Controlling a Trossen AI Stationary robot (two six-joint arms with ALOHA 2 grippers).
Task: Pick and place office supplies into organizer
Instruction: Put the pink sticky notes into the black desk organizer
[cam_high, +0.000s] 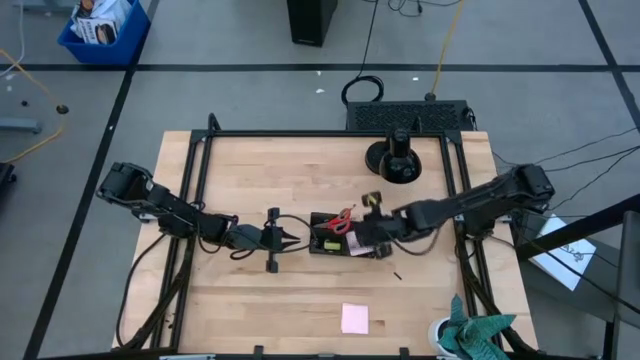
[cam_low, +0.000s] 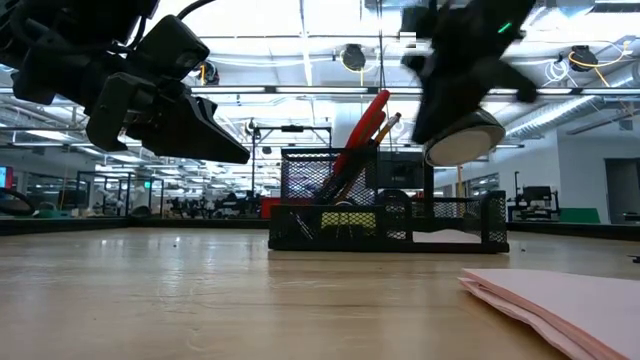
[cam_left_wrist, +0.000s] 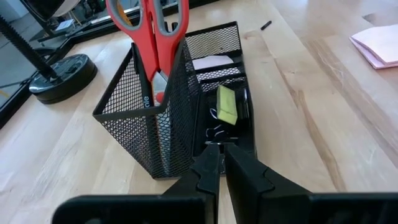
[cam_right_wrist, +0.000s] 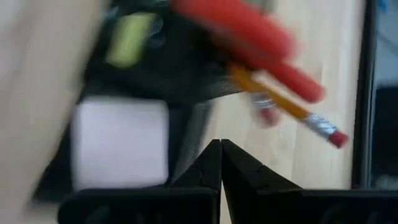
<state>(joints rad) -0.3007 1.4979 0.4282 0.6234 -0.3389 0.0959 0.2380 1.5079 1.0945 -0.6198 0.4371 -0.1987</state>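
Note:
The black mesh organizer (cam_high: 335, 240) (cam_left_wrist: 186, 93) (cam_low: 390, 222) stands mid-table. Red-handled scissors (cam_left_wrist: 155, 37) (cam_low: 362, 128) and an orange pencil (cam_right_wrist: 280, 106) stick up out of its tall cup. A yellow-green eraser (cam_left_wrist: 227, 106), binder clips (cam_left_wrist: 214, 130) and a pale pad (cam_right_wrist: 121, 149) lie in its low compartments. My left gripper (cam_high: 287, 238) (cam_left_wrist: 221, 152) (cam_low: 225, 145) hovers shut just off the organizer's left end, holding nothing. My right gripper (cam_high: 377, 240) (cam_right_wrist: 221, 149) hangs shut above the organizer's right end. A pink sticky-note pad (cam_high: 354, 318) (cam_low: 560, 300) lies flat near the table's near edge.
A round black disc stand (cam_high: 395, 160) (cam_left_wrist: 59, 74) sits toward the far edge. A small dark item (cam_high: 397, 275) lies on the wood right of the organizer. Teal cloth (cam_high: 475, 335) sits at the near right corner. Bare wood stretches along the near left side.

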